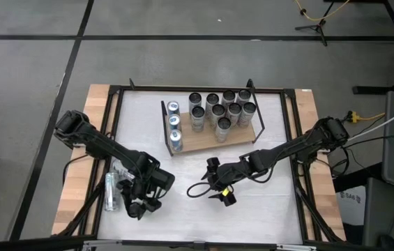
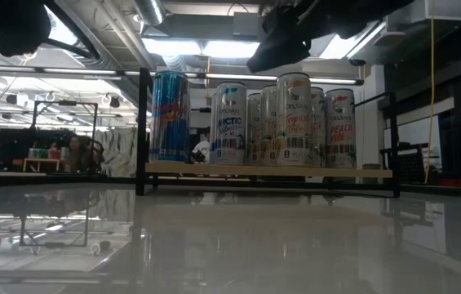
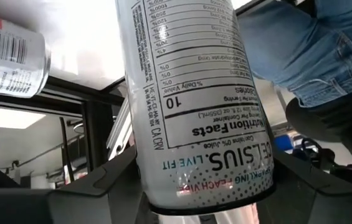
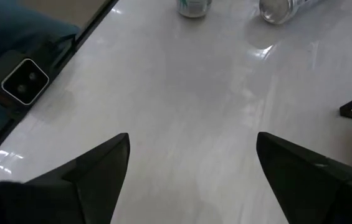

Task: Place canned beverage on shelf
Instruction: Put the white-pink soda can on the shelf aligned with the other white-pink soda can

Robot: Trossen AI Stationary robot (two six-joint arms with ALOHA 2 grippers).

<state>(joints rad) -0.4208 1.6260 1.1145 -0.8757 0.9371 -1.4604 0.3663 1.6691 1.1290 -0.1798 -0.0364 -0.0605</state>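
The left hand (image 1: 141,202) was clamped on a white Celsius can (image 3: 194,106) near the worktop's (image 1: 266,202) left front corner, its arm reaching in low from the left edge. Just beside it, a second can (image 1: 110,191) lay along the left edge. The right hand (image 1: 219,183), fingers spread and pinching nothing, hung over the worktop's middle. Behind both, the shelf (image 1: 203,141) stood toward the back edge, crowded with upright cans (image 1: 217,109).

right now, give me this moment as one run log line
left tool: shut on Celsius can | right tool: open, empty, over table | shelf: cans standing on it | second can: lying beside left tool
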